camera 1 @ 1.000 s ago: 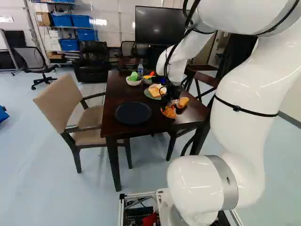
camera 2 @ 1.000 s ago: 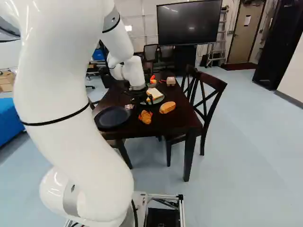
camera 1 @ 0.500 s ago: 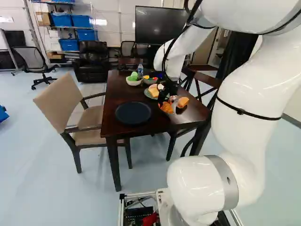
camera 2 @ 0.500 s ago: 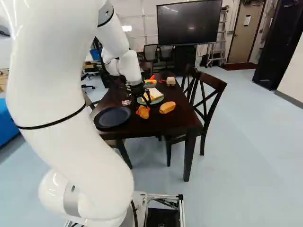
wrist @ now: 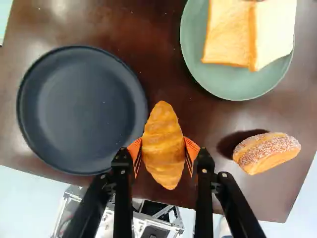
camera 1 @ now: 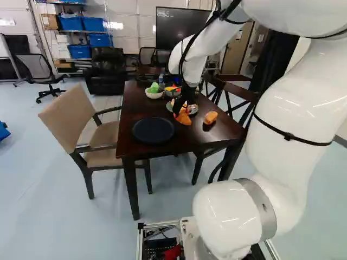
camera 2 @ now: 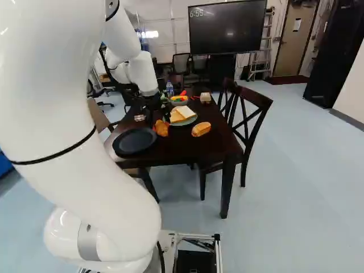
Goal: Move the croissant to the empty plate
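Black two-finger tool [camera 2: 160, 123]: I grasp the golden-brown croissant [wrist: 163, 144].
Round dark plate [wrist: 81, 109]: near it, seemingly lower, on the glossy brown tabletop [wrist: 153, 29].

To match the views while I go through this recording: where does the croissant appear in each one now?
Left base view: the croissant shows just right of the middle, between the dark plate and the bread roll.
Right base view: slightly left of the middle, between the same two.
Wrist view: between the two fingers of the pincer, gripped.
Shared landmark: the dark plate, in all three.
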